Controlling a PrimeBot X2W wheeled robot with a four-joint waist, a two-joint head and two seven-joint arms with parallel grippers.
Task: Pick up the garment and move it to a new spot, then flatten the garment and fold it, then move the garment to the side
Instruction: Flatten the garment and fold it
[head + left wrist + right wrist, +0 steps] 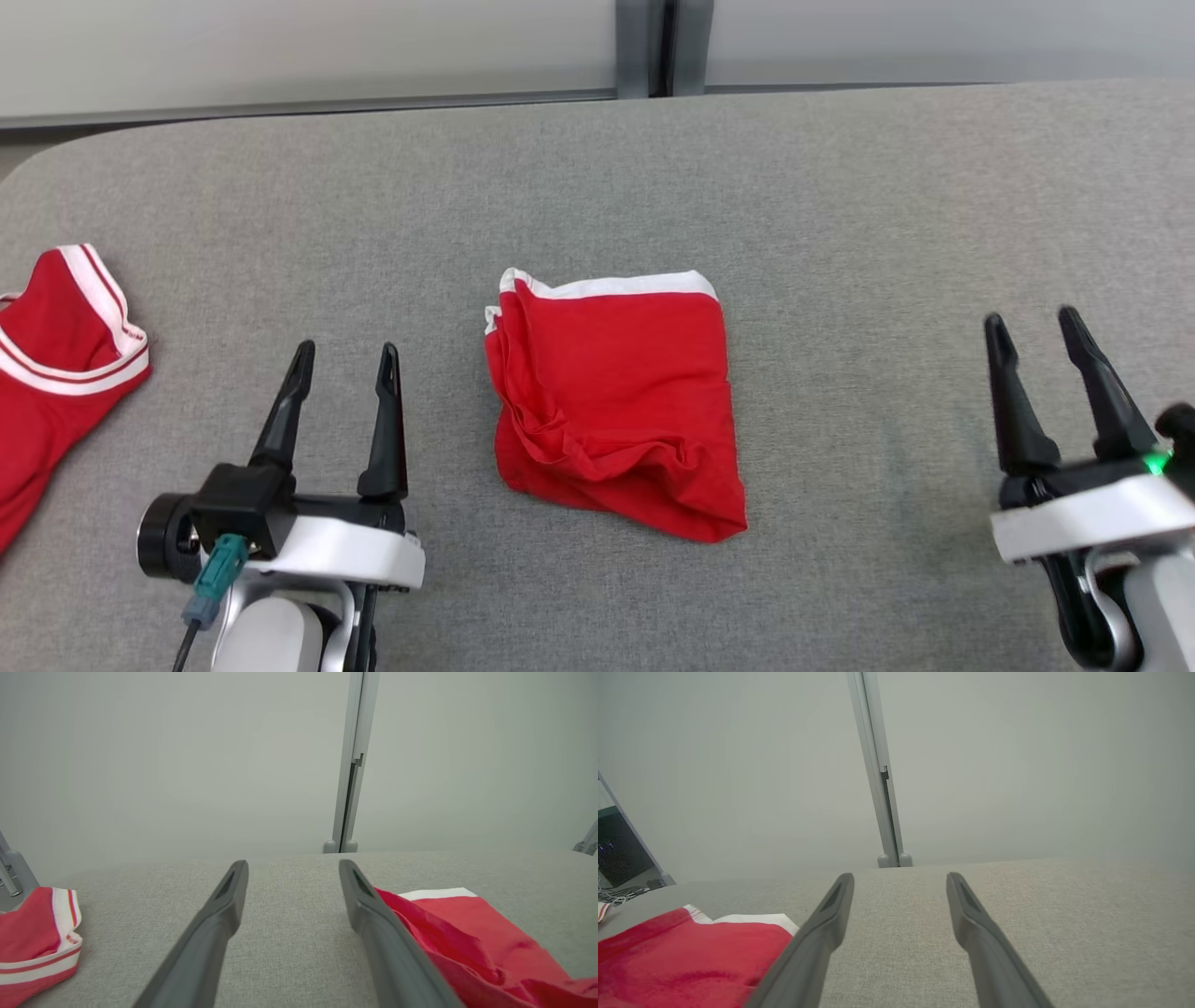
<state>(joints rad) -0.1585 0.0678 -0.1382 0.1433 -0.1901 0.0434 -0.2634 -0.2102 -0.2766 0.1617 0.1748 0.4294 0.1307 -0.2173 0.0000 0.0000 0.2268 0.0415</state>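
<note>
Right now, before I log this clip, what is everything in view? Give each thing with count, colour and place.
folded garment: one, red with white trim, middle of the table, between the two claws, touched by neither.
second garment: one, red with white stripes, far left of the table, cut off by the head view's edge.
table: one, grey fabric top, under both garments.
wall panels: two, pale, behind the table.
post: one, grey, between the panels.
left claw: one, dark fingers, open and holding nothing, left of the folded garment.
right claw: one, dark fingers, open and holding nothing, well to the right of it.
</note>
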